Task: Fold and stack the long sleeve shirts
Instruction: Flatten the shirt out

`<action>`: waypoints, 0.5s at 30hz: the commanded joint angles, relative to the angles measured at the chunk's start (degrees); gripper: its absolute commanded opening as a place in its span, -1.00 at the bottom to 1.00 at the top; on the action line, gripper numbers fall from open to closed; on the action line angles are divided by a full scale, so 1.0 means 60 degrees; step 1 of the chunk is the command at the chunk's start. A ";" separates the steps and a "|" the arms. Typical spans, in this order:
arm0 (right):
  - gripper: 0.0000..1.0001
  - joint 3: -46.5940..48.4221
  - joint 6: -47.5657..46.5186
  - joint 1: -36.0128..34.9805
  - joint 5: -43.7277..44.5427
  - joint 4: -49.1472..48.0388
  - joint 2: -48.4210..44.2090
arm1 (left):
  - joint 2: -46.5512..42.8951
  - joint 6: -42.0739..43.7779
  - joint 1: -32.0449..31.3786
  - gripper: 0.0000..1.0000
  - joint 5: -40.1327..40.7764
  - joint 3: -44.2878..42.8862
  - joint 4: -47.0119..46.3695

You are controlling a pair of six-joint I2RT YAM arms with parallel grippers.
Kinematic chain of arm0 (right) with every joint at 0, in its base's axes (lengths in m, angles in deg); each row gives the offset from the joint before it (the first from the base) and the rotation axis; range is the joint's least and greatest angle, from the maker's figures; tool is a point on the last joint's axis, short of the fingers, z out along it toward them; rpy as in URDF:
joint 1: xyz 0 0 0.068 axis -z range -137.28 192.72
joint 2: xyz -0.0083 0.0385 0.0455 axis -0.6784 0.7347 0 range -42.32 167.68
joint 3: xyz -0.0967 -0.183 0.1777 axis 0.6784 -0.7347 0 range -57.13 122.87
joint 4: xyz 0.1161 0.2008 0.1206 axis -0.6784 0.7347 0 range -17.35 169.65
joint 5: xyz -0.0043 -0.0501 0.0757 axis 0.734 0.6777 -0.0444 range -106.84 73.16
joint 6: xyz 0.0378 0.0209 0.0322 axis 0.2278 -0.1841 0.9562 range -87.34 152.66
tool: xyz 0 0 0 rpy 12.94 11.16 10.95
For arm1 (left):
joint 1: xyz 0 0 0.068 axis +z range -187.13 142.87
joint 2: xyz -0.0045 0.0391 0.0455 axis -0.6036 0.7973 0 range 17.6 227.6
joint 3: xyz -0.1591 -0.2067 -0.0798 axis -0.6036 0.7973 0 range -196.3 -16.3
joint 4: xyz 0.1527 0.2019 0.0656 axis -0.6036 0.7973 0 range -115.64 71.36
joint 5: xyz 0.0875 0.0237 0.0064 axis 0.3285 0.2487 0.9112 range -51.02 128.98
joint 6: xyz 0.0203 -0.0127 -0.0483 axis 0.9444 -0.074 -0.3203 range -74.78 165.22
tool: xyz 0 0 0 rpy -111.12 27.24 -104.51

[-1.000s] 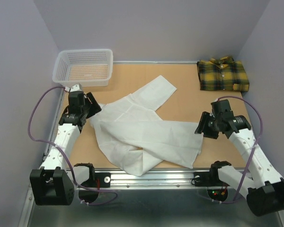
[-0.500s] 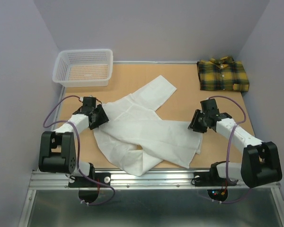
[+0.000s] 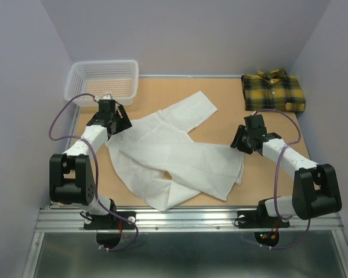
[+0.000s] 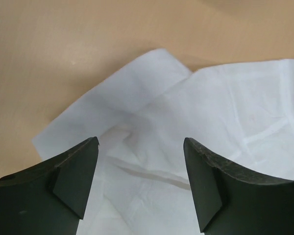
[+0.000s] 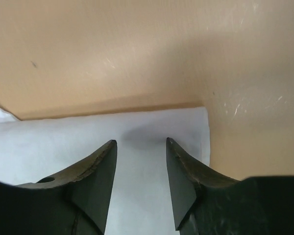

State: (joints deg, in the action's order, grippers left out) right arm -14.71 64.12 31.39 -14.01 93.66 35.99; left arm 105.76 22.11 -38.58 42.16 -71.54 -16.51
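**White shirt (image 3: 174, 153) lay unfolded, both grippers open**

The top view showed the white shirt spread and creased across the middle of the table (image 3: 220, 119). The plaid shirt (image 3: 273, 91) lay folded at the far right corner. The top and wrist views showed the jaws. The left gripper (image 4: 140, 147) was wide apart and the right gripper (image 5: 140, 143) narrower, both holding nothing.

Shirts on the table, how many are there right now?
2. The white shirt lies unfolded across the middle of the table. The plaid shirt sits folded at its far right corner. No others appear hidden.
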 commanded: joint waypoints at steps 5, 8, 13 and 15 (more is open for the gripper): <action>0.44 0.1544 -0.0191 0.0394 0.1124 0.0684 -0.1448 | -0.2987 0.3074 -0.4395 0.73 -0.0663 -0.0227 -0.0700; 0.69 0.1705 -0.0058 0.0541 0.1330 0.1024 -0.1829 | -0.3326 0.3793 -0.6725 0.74 -0.0238 -0.0022 -0.0861; 0.89 0.1852 0.0161 0.0804 0.1564 0.1741 -0.2078 | -0.2713 0.4788 -0.9583 0.72 -0.0326 0.0023 -0.1140; 0.89 0.1823 0.0191 0.0921 0.1594 0.1946 -0.2210 | -0.1996 0.5212 -1.0755 0.72 -0.0339 -0.0181 -0.1125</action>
State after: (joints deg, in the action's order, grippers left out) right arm -6.98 64.32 35.63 -6.89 101.38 24.29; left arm 88.69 45.45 -95.22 39.58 -71.68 -22.81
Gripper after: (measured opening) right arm 0.943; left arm 0.865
